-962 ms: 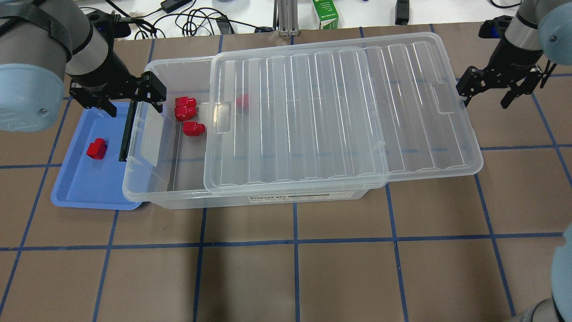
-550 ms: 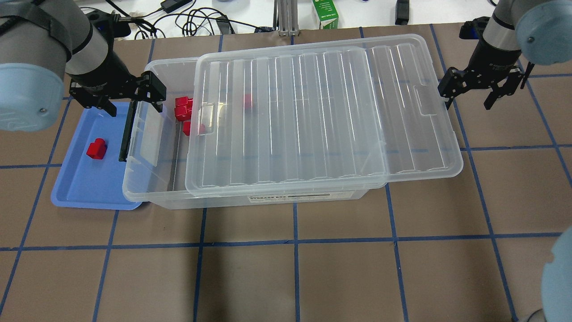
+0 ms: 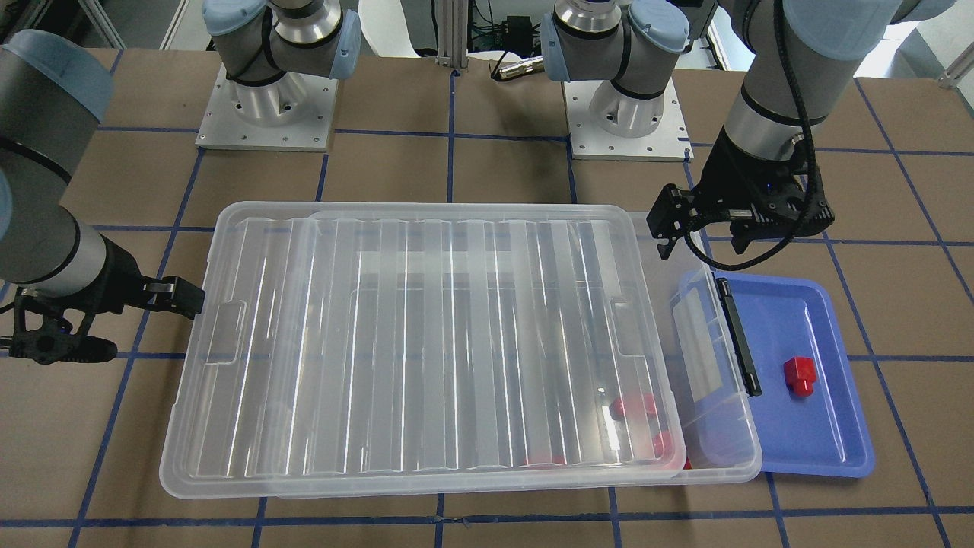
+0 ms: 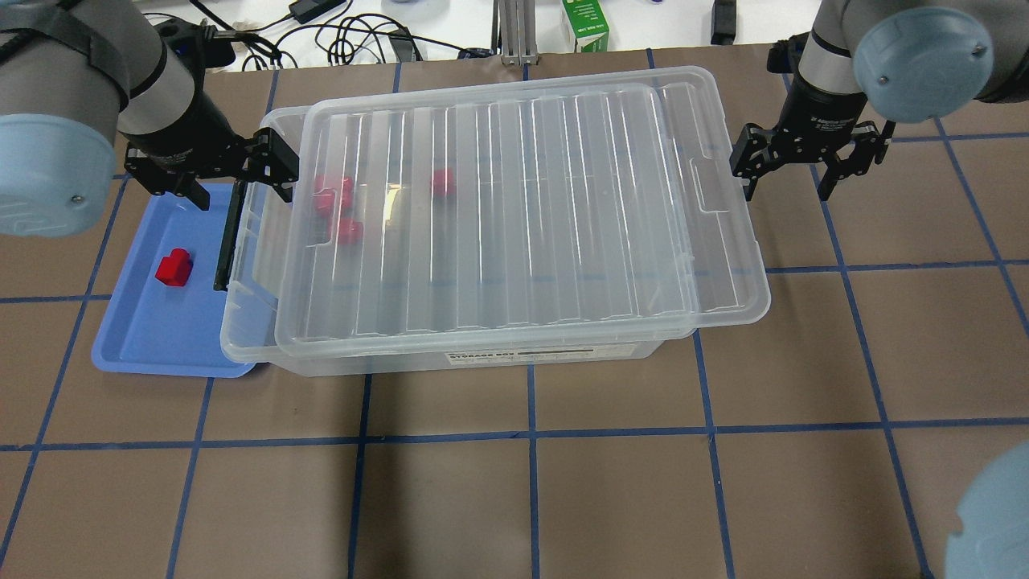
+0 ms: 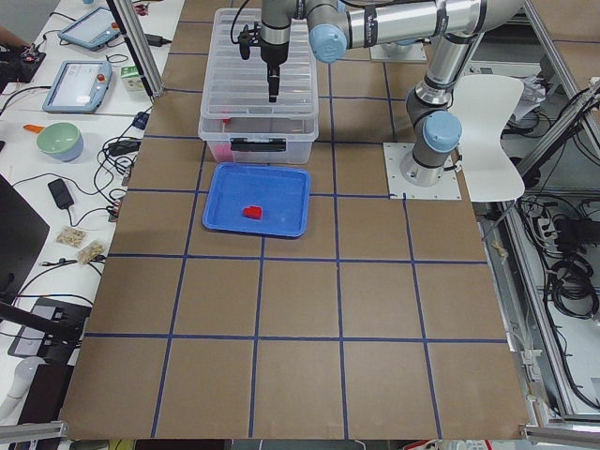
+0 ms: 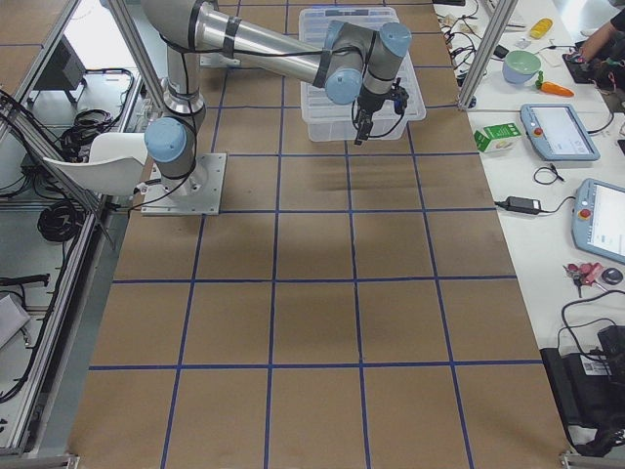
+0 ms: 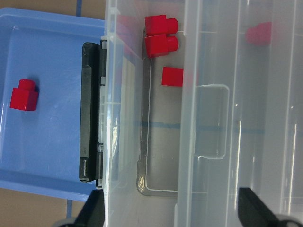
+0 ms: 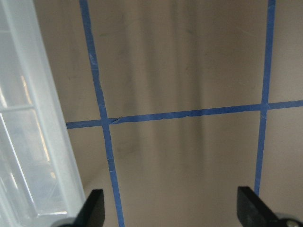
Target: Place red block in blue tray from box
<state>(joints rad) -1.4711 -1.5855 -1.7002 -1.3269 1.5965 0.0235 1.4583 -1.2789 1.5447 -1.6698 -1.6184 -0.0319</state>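
Observation:
One red block (image 4: 174, 268) lies in the blue tray (image 4: 145, 342), also seen in the front view (image 3: 799, 376) and the left wrist view (image 7: 23, 94). Several more red blocks (image 4: 334, 201) lie in the clear box (image 4: 482, 359), seen through its ribbed lid (image 4: 522, 209). The lid covers nearly the whole box, leaving a strip at the left end beside the black latch bar (image 4: 229, 233). My left gripper (image 4: 237, 181) is open and empty above that end. My right gripper (image 4: 788, 178) is open and empty, one finger at the lid's right edge (image 8: 28, 142).
The blue tray touches the box's left end. A green carton (image 4: 584, 24) and cables (image 4: 346, 36) lie past the table's far edge. Bare brown table with blue tape lines lies in front of the box (image 4: 530, 482).
My right gripper moved left and the lid slid left with it over the box, now covering the red blocks inside. My left gripper has not moved.

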